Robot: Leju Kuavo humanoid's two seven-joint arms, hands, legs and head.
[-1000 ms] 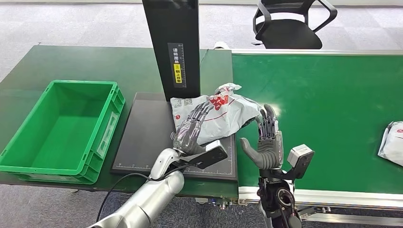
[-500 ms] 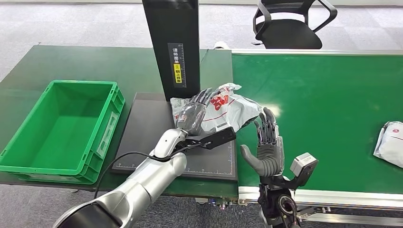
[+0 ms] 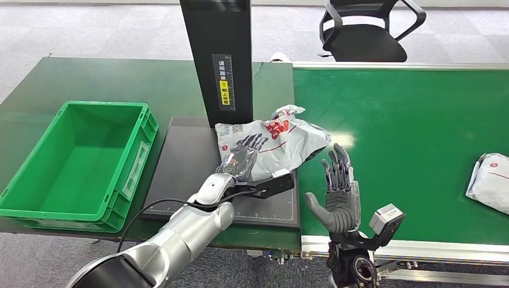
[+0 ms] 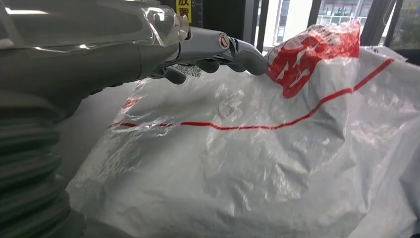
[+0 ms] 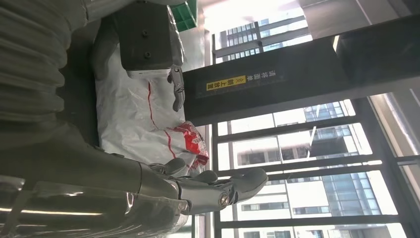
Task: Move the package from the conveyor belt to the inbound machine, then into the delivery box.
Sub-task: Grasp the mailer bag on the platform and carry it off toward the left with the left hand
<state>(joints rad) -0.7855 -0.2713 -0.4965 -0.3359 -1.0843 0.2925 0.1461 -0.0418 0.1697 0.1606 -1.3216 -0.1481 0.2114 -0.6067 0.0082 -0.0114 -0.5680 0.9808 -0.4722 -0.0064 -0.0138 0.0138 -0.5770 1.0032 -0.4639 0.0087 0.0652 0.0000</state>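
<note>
1. Right now the package (image 3: 273, 147), a white plastic bag with red print, lies on the inbound machine's dark plate (image 3: 186, 174), at its back right corner against the black column (image 3: 219, 57).
2. The left robot hand (image 3: 243, 157) rests flat on the package, fingers spread, gripping nothing.
3. The right robot hand (image 3: 337, 191) stands upright near the conveyor belt's (image 3: 408, 120) front edge, fingers apart, holding nothing.
4. A green delivery box (image 3: 78, 162) sits at the tabletop's left edge.
5. A second package (image 3: 489, 183) lies at the belt's right edge.

The black post (image 3: 217, 60) carries a vertical label (image 3: 224, 82) of Chinese characters, too small to read surely; the package (image 3: 273, 147) bears unreadable red print.
</note>
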